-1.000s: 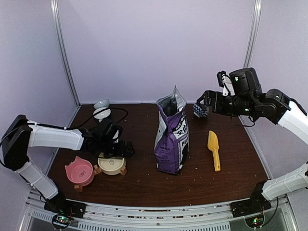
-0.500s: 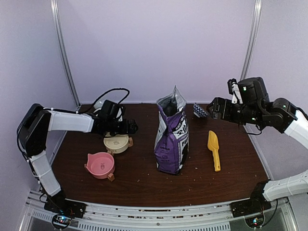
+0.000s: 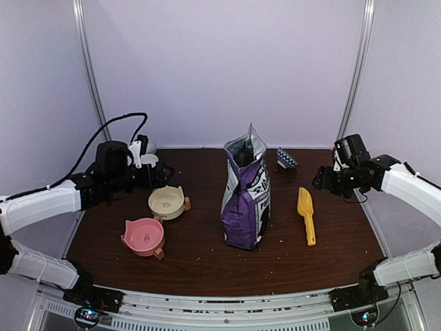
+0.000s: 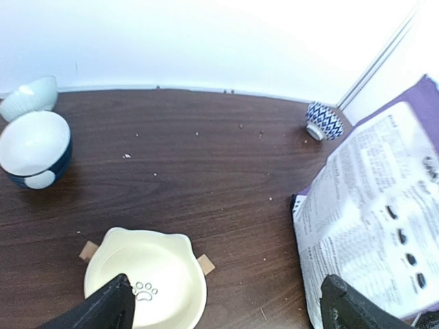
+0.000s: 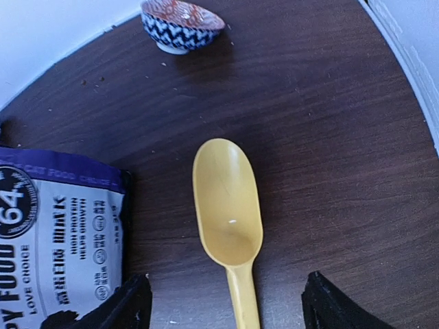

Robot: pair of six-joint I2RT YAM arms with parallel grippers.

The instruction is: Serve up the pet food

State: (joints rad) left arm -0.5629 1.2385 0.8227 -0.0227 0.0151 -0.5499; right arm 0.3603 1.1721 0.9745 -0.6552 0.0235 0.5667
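no pet food was served yet: cream bowl (image 4: pixel 147 281) and pink bowl (image 3: pixel 143 236) sat empty, yellow scoop (image 5: pixel 226 205) lay untouched beside the bag (image 3: pixel 246 200); left gripper (image 4: pixel 226 305) and right gripper (image 3: pixel 322 181) had jaws spread, empty.

A dark wooden table (image 3: pixel 207 265) carries everything. A purple bag (image 3: pixel 246 200) stands upright near its middle. Right of the bag a yellow scoop (image 3: pixel 306 215) lies flat, handle toward the near edge. A small blue-patterned bowl (image 3: pixel 286 158) sits at the back by the wall. On the left are a cream bowl (image 3: pixel 167 203) and, nearer the front, a pink bowl (image 3: pixel 143 236). In the back left corner sit a white bowl (image 4: pixel 33 149) and a paler one (image 4: pixel 31 96) just behind it. Crumbs (image 4: pixel 127 156) dot the wood.
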